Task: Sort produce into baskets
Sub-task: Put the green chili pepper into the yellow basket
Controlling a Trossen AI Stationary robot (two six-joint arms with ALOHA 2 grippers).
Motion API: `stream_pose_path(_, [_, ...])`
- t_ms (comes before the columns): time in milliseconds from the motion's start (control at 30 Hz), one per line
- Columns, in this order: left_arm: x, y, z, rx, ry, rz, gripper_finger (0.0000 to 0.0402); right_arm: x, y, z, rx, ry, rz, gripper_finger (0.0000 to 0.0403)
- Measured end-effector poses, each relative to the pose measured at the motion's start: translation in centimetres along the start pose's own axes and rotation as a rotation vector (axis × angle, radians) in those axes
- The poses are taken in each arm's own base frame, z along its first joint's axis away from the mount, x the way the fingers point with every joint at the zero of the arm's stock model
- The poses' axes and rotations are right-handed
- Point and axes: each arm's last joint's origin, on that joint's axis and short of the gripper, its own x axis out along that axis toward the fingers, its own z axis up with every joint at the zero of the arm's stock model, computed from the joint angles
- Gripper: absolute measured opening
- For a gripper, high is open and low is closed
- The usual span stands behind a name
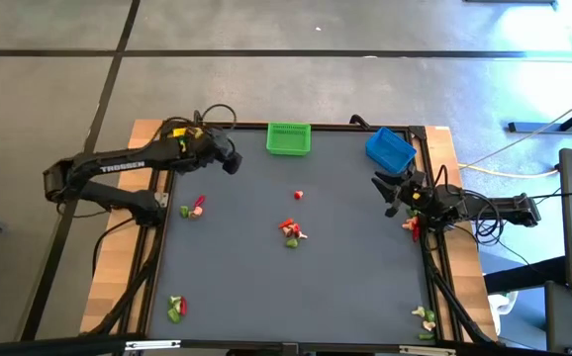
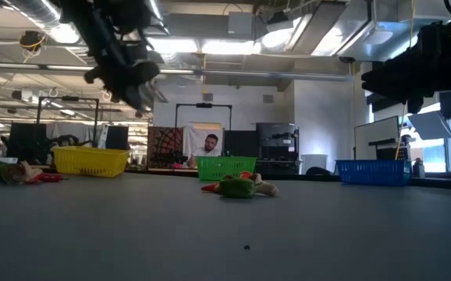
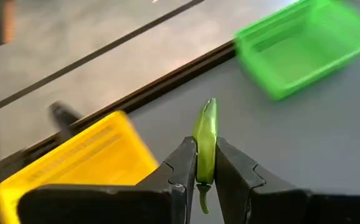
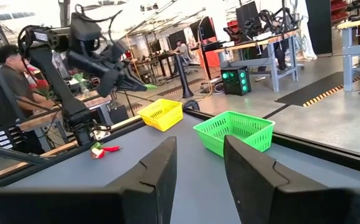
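One green produce piece (image 3: 205, 140) sits pinched in the left gripper (image 3: 206, 163) near the table's far-left corner, between yellow basket (image 3: 74, 158) and green basket (image 3: 301, 46); early release drops it short. Right gripper (image 4: 200, 163) waits agape, empty.

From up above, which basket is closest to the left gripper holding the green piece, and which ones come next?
Measured from the left gripper in the high view:
1. Yellow basket, mostly hidden under that arm at the table's back left.
2. Green basket, at the back middle.
3. Blue basket, at the back right.
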Motion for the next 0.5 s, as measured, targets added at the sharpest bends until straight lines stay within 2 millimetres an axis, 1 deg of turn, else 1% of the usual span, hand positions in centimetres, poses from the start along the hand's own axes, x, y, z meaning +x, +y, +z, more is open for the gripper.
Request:
stream_pose_path(233, [1.3,2.2,-0.2,-0.043,0.090,0.109,0.0047,0.0,0.1,0.0,-0.020,-0.001,0.017,0.0134])
stream_pose_path(367, [1.8,3.0,-0.1,-0.054,0.112,0.146,0.0047,0.0,0.1,0.0,-0.026,-0.003,0.020,0.0134])
stream_pose_path(500, [2.2,3.4,0.0,-0.059,0.122,0.164,0.0047,0.0,0.1,0.0,-0.043,-0.003,0.020,0.0134])
